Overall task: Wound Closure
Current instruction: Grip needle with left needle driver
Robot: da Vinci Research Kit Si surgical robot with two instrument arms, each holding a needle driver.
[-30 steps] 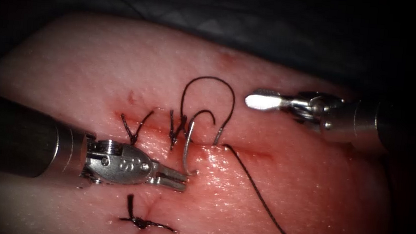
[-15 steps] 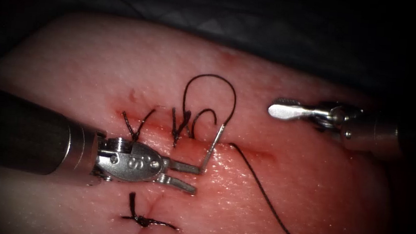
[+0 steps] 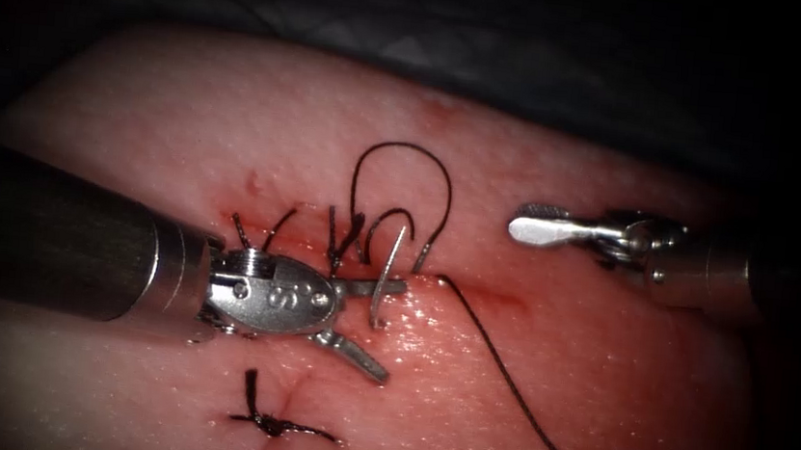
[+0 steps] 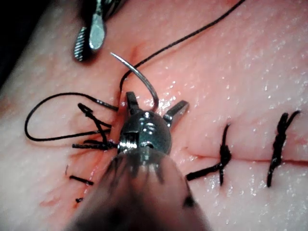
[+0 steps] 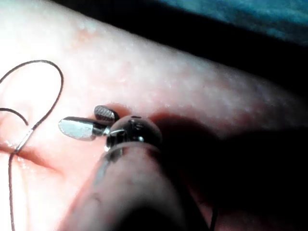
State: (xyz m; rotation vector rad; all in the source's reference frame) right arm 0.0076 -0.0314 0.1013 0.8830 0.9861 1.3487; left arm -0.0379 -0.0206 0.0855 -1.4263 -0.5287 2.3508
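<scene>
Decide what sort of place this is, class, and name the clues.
Probably a surgical training bench: a slab of tissue with a partly stitched cut, a curved needle on dark thread, and two robotic tools.

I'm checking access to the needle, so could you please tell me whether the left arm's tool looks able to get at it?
Probably yes: the left tool has its fingers open on either side of the needle, which stands in the tissue at the cut, with nothing between them.

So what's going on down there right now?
Left tool jaws open around the needle, not gripping. Right tool open, empty, right of the cut. Needle in tissue, thread trailing.
</scene>
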